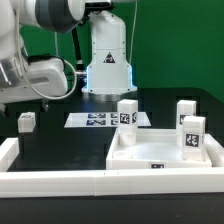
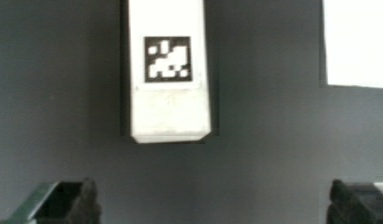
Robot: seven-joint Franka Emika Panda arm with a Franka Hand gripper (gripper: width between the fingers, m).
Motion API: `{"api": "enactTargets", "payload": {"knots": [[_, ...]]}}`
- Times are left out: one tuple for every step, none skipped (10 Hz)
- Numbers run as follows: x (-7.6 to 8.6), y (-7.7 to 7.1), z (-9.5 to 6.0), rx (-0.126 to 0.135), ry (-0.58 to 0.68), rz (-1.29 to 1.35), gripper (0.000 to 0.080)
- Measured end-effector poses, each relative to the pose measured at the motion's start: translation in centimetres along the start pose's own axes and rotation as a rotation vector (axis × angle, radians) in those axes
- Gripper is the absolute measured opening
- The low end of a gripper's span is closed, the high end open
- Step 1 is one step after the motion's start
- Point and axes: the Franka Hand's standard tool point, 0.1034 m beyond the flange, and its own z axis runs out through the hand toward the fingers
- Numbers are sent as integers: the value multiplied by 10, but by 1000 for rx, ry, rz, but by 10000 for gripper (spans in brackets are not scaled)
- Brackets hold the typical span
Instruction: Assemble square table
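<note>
Four white posts showed in the exterior view. One small post (image 1: 26, 121) lay alone at the middle left of the frame on the black worktop (image 1: 60, 145). Three taller posts stood right of centre: one (image 1: 127, 114) at the back edge of the square slab (image 1: 160, 155), and two more (image 1: 187, 112) (image 1: 193, 134) near its right side. The slab lay at the lower right, rimmed face up, tucked against the white rail (image 1: 50, 182); that corner probably served to brace it while legs went in.

The marker board (image 1: 100, 120) lay flat at the centre, behind the slab.

In the wrist view, a post (image 2: 170, 75) lay on the dark surface, its long axis running up and down the frame, tag facing the camera, one end toward the tool (image 2: 214, 200). The tool's two fingers (image 2: 63, 200) stood spread wide at the lower corners, holding nothing, with the post lined up between them but apart. That looked like an approach for a grasp across the post's narrow width.
</note>
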Motion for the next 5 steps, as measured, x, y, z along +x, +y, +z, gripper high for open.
{"api": "enactTargets", "payload": {"knots": [[3, 2, 2, -13, -27, 0, 649], [-1, 9, 10, -80, -61, -3, 649], [-6, 11, 18, -121, -73, -10, 649], [-11, 9, 26, -145, -110, 11, 649], [-15, 8, 32, -143, -147, 4, 649]]}}
